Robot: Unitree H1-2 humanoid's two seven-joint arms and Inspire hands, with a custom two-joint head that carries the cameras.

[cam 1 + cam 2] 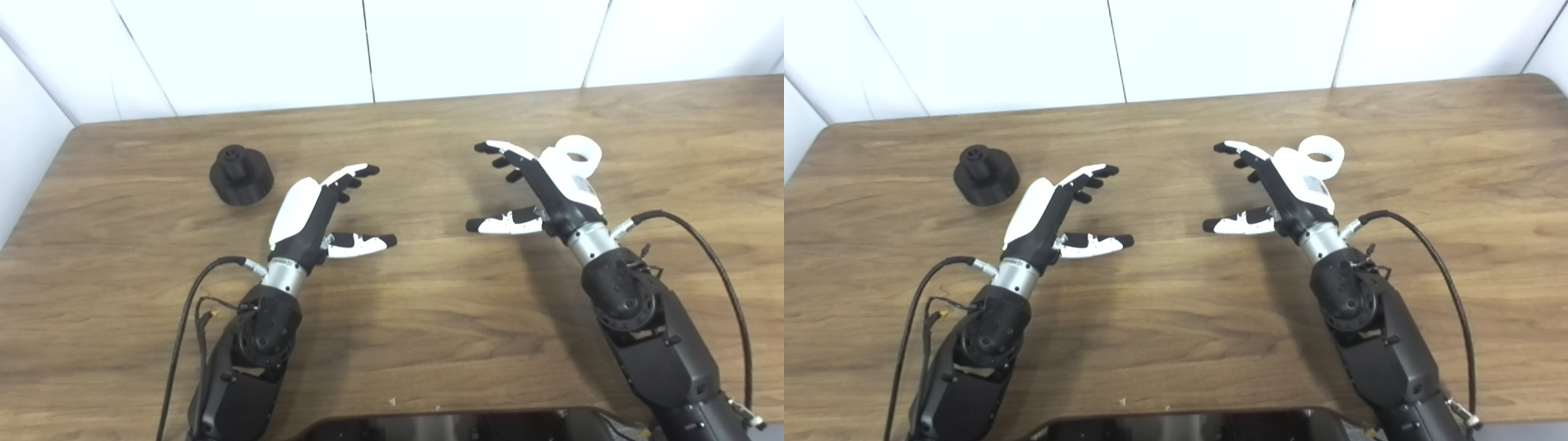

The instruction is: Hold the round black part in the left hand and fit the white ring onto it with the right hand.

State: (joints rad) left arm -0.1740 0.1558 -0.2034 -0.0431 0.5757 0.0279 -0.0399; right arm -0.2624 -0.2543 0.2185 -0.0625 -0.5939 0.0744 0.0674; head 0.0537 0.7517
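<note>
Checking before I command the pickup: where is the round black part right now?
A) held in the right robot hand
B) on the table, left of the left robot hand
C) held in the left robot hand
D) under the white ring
B: the round black part sits on the table, untouched, left of the open left robot hand.

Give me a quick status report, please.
Left hand and right hand open, empty. Black part and white ring on table, untouched. Nothing in the way.

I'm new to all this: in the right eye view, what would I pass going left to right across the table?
Round black part → left hand → right hand → white ring, just beyond that hand.
</note>
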